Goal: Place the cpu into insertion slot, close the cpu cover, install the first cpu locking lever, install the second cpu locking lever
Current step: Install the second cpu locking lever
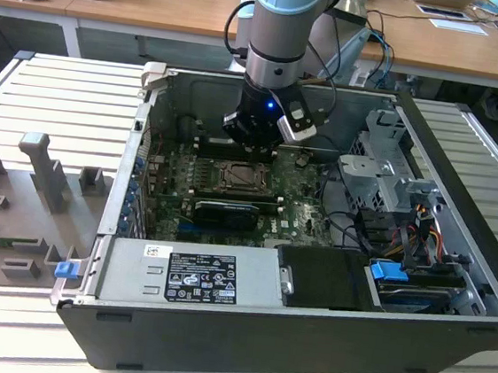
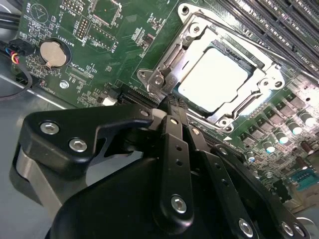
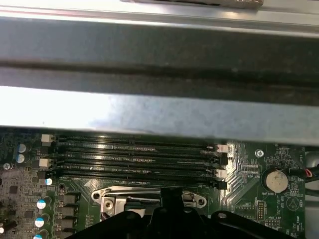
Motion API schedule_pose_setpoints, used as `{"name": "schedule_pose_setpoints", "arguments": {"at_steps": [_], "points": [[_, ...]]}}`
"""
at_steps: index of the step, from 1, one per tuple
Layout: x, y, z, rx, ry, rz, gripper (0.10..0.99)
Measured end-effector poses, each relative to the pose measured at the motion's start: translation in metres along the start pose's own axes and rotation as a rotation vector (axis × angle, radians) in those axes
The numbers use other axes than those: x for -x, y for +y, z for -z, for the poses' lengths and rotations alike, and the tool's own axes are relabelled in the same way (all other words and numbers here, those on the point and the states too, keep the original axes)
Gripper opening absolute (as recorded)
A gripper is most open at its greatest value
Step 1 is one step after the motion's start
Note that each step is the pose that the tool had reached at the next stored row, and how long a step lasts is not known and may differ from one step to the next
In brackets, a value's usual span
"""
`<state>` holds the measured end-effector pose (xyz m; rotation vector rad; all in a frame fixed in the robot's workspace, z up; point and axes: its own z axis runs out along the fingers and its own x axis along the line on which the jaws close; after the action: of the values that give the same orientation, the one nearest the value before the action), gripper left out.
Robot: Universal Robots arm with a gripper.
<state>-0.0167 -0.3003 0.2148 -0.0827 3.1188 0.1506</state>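
Open computer case (image 1: 455, 262) lies on a slatted tabletop (image 1: 45, 94), green motherboard (image 1: 301, 201) facing up inside. The arm (image 1: 283, 30) reaches down into the case; the claw (image 1: 252, 144) hangs low over the board at the far edge of the cpu socket (image 1: 237, 176) in the exterior view.

Second wrist view: the cpu (image 2: 213, 79), pale silvery square, sits flat in the socket. The cpu cover (image 2: 259, 62), a thin metal frame with a big window, is down around it, the chip showing through the window. The claw (image 2: 169, 102) has its black fingers (image 2: 175, 144) pressed together into one narrow tip, closed, nothing visibly between them. The tip sits right at the socket's corner, next to a screw (image 2: 158, 79) and the metal latch piece there; whether it touches the metal, cannot tell. A round coin battery (image 2: 52, 54) sits on the board well apart from the socket.

First wrist view: four long black memory slots (image 3: 134, 154) run side by side beside the socket, the case wall (image 3: 159, 64) beyond them. A strip of the socket's metal frame (image 3: 114, 196) shows just past the claw body, and the coin battery (image 3: 275, 180) is off to one side.

Exterior view also shows a silver-grey power supply box (image 1: 191, 274) with a white label along the near case edge, a blue tab (image 1: 388, 274) near the drive bays, and grey plastic fixtures (image 1: 41, 174) on the tabletop on the exterior view's left.
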Motion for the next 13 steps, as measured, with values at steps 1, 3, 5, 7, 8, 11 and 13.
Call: {"name": "schedule_pose_setpoints", "arguments": {"at_steps": [1,3,5,7,8,11,13], "points": [[0.0000,-0.0001,0.0005,0.000,0.0002,0.000,0.106],[0.0002,0.0005,0.0066,0.000,0.0000,0.000,0.106],[0.0003,0.0012,0.0133,0.000,0.0001,0.000,0.106],[0.0004,0.0018,0.0192,0.000,0.0001,0.000,0.106],[0.0005,0.0020,0.0214,0.000,0.0000,0.000,0.106],[0.0006,0.0023,0.0258,0.000,0.0001,0.000,0.106],[0.0006,0.0017,0.0258,0.000,0.0001,0.000,0.106]]}}
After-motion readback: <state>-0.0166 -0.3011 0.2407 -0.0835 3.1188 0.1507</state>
